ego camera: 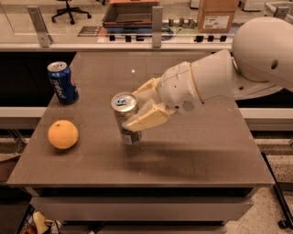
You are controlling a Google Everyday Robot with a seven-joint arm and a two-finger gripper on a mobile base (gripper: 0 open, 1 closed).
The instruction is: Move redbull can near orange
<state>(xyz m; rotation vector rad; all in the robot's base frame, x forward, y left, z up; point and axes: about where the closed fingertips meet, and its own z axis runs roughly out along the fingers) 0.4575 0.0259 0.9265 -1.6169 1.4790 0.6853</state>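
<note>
The redbull can (125,118), tall, slim and silver with blue patches near its base and a blue tab, is near the middle of the brown table (192,151). It is tilted, and its base looks just above the surface. My gripper (141,107) reaches in from the right and is shut on the can, one cream finger behind it and one in front. The orange (63,134) lies on the table near the left edge, about a can's height to the left of the redbull can.
A shorter dark blue can (62,82) with white lettering stands at the table's back left. Behind the table runs a rail with glass panels (155,27), with a cardboard box (216,15) and an office chair (68,8) beyond. My white arm (247,68) covers the right side.
</note>
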